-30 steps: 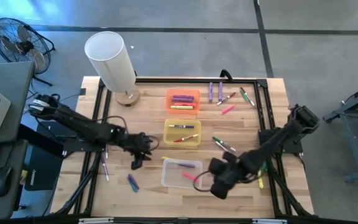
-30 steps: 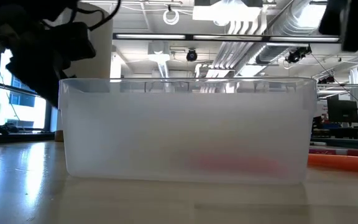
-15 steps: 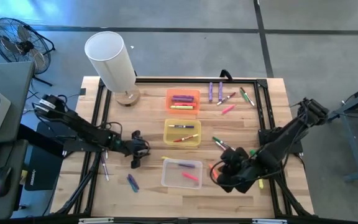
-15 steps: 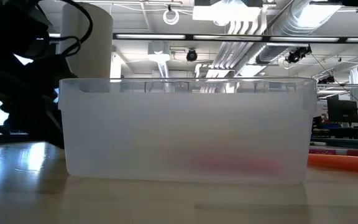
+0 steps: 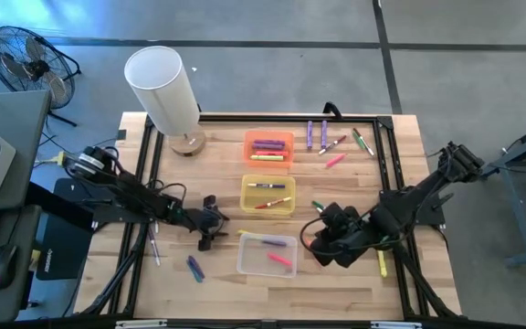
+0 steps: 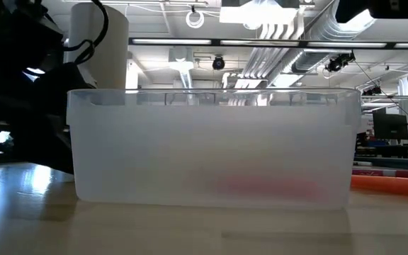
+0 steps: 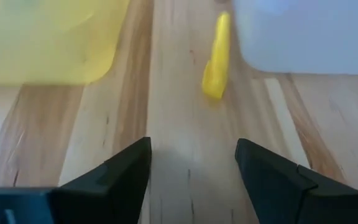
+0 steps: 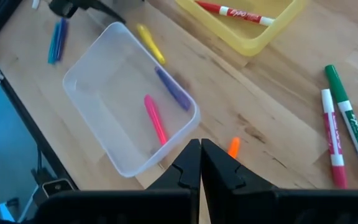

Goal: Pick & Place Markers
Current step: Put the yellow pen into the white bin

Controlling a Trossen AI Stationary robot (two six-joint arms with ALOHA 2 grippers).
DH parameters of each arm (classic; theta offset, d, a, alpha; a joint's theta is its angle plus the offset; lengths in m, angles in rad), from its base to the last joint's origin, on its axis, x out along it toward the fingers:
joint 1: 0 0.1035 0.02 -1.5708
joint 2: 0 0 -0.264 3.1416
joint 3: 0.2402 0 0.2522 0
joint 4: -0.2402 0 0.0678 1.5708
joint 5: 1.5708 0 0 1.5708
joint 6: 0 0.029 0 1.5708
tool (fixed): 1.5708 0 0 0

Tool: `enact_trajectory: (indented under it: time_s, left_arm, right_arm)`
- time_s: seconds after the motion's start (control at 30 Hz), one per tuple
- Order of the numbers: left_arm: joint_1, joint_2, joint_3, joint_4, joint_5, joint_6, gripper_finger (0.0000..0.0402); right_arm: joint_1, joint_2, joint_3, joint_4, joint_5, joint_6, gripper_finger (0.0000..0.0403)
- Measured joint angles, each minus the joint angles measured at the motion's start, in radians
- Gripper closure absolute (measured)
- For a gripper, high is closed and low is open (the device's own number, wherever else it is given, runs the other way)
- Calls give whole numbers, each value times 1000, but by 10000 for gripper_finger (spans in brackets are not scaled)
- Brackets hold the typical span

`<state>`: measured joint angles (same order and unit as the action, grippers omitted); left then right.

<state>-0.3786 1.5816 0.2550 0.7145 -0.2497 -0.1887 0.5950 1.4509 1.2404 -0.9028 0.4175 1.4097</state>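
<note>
Blocking low view, clear bin [image 6: 211, 149] hides markers; left gripper [image 7: 191, 165] apart near yellow marker [image 7: 216, 59]; right gripper [image 8: 200, 163] together.

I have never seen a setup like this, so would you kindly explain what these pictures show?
Two dark robot arms work at a wooden table, sorting marker pens into bins. One camera looks straight down, one sits at table height behind the clear plastic bin, and one rides on each wrist. The left end effector is open and empty, facing a loose yellow marker beside the yellow bin. The right end effector is shut, holding nothing, to the right of the clear bin with its pink marker and purple marker.
</note>
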Motion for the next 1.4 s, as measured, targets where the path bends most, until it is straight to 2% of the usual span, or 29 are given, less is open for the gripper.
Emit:
enact_trajectory:
  time_s: [0.3, 0.43, 0.7, 1.07, 1.4]
  left_arm:
    - [17, 94, 93, 11, 37, 83, 163]
    - [60, 125, 129, 7, 116, 91, 163]
    - [104, 136, 152, -6, 188, 126, 167]
    - [102, 137, 153, -4, 162, 183, 245]
    - [101, 170, 176, -8, 114, 184, 292]
  right_arm:
    - [-34, 0, 0, 4, -1, -3, 403]
    - [-39, 0, 0, 6, -1, -3, 403]
    - [-39, 0, 0, 10, -5, -3, 403]
    - [-39, 0, 0, 19, -1, -3, 403]
    - [-39, 0, 0, 36, 3, -17, 403]
